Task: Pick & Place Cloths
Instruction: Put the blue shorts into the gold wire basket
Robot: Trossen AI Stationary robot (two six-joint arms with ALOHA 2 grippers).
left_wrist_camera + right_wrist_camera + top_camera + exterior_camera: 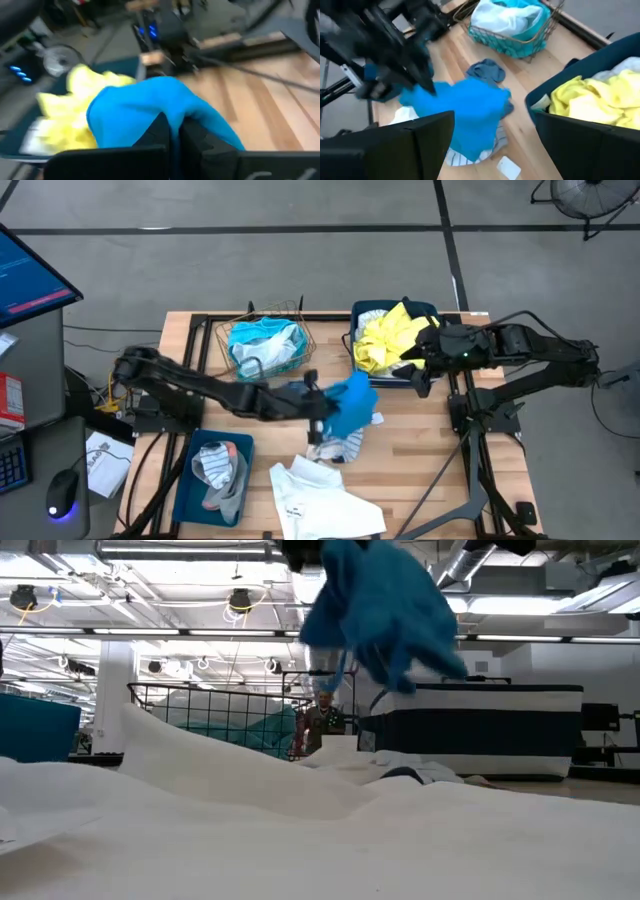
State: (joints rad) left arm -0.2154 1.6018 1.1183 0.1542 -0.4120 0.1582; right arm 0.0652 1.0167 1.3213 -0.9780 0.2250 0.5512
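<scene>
High view: above the wooden counter [420, 450], the left pincer [322, 412] is clenched on a blue cloth [351, 406], lifted mid-counter. Soft and light, it drapes; pinching a bunched fold suits it. Right pincer [424, 376] hovers released beside the yellow cloth's [385, 340] bin [362, 312].

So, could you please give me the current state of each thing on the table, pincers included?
Left pincer: shut on the blue cloth.
Blue cloth: lifted, hanging above the table.
Right pincer: open, empty, by the bin's edge.
Yellow cloth: piled in the blue bin.
Wire basket: holds light teal cloth.
White cloth: lying spread at the table's front edge.
</scene>
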